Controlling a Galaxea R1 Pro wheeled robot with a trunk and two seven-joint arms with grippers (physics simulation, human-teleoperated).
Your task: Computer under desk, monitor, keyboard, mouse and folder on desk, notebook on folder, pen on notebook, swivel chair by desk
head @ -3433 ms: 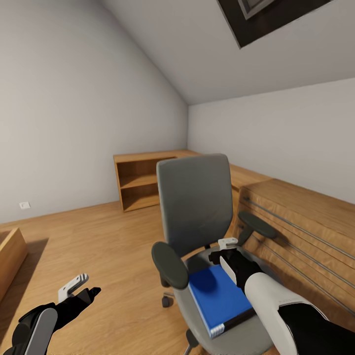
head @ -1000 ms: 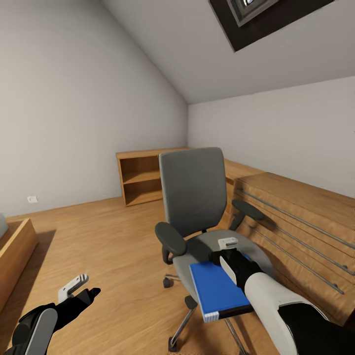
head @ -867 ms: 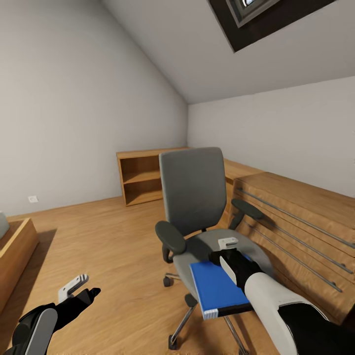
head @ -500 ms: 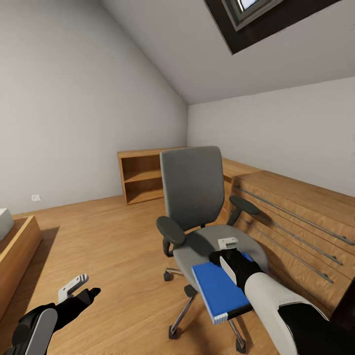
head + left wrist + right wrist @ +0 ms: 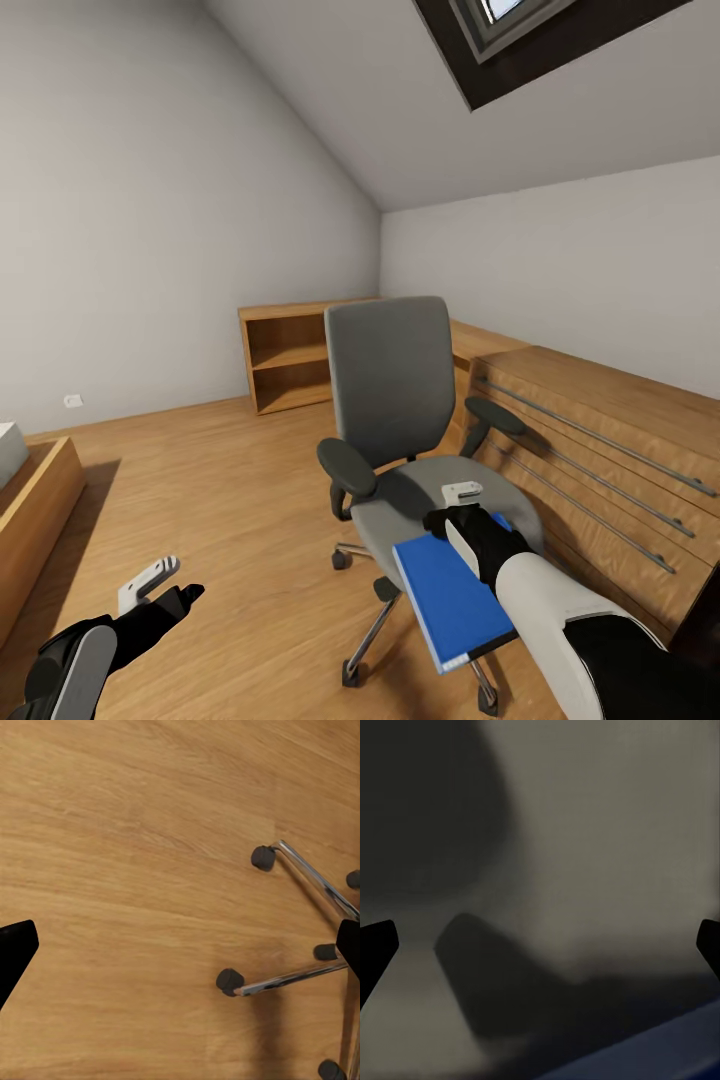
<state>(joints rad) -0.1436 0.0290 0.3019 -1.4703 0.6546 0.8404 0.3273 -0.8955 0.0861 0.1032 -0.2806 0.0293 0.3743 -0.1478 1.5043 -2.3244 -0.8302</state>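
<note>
The grey swivel chair (image 5: 390, 380) stands in the middle of the bedroom, facing me. The blue folder (image 5: 450, 600) lies tilted, its far end on the seat front and its near end hanging past the seat edge. My right gripper (image 5: 450, 508) rests over the folder's far end. In the right wrist view its fingertips stand wide apart (image 5: 540, 945), with the grey seat ahead and a strip of the folder (image 5: 660, 1057) beside them. My left gripper (image 5: 165, 588) hangs open and empty over the floor, and its wrist view (image 5: 180, 945) shows the chair's chrome base (image 5: 300, 975).
A light wooden dresser (image 5: 600, 440) with long rail handles runs along the right wall, close behind the chair. A low open wooden shelf (image 5: 290, 360) stands in the far corner. A wooden frame edge (image 5: 30, 500) juts in at the left. Plank floor lies between.
The camera has backed away, so the chair looks farther off. The folder has kept its place under my right gripper, slid to the seat's front edge and now overhangs it, tilted.
</note>
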